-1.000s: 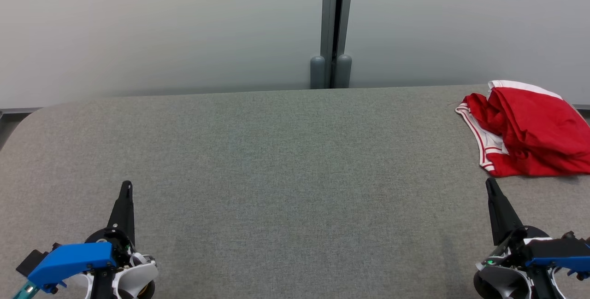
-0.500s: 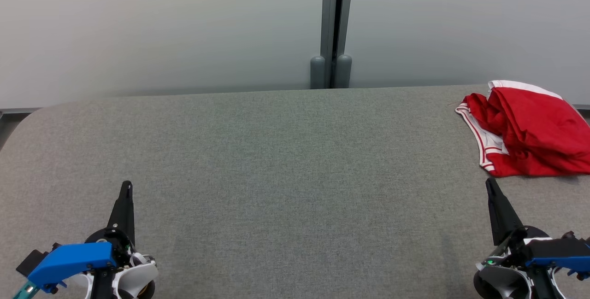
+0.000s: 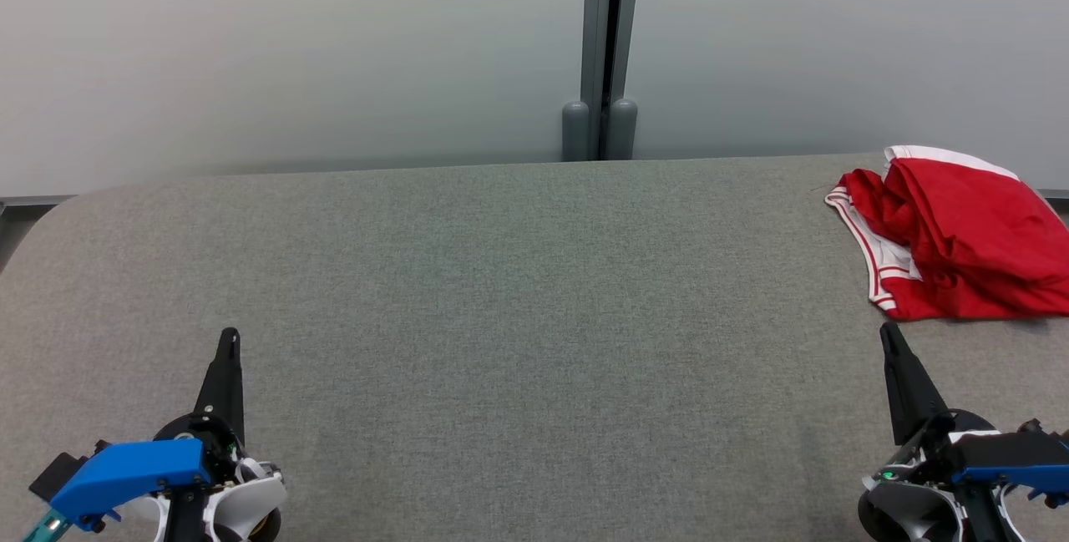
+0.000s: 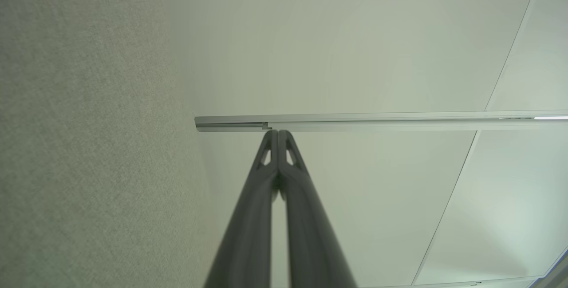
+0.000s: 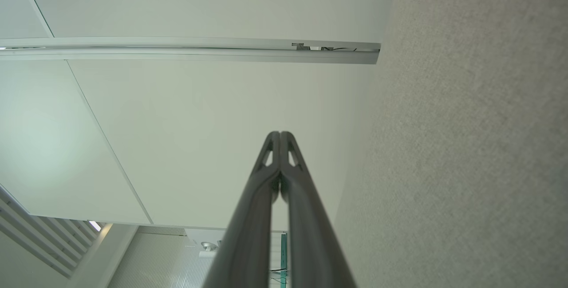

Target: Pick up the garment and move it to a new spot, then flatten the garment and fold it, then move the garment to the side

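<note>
**Left pincer** (image 3: 228,335): my two long dark fingers are pressed together at the tips, with nothing between them. It sits low on my left above the near part of the table, tips pointing toward the far wall. In its own wrist view the tips meet in a single point, with a small slot showing in each finger just behind the tip.

**Right pincer** (image 3: 885,331): same state, fingers pressed together and empty. It sits low on my right, tips pointing away from me and leaning a little to the left.

**Under both:** a wide table covered in grey felt-like fabric (image 3: 518,291), with a rounded corner at the far left.

**Task item:** a crumpled red fabric garment with white banded trim (image 3: 969,233).
- It lies in a heap at the far right of the table, close to the back edge. Its right side runs out of the head view.
- It is ahead of the right pincer and slightly to its right. The nearest hem is near my fingertips but not touching, with a strip of bare grey between them.
- It is well apart from the left pincer, almost the whole table width away.
- The white band with red stripes is on the left side of the heap. A plain white edge shows at the back.

**Beyond the table:** pale grey wall panels (image 3: 292,49). A vertical grey metal post (image 3: 607,24) stands at their seam, with two rounded grey caps (image 3: 598,131) at its foot, at the table's back edge.
</note>
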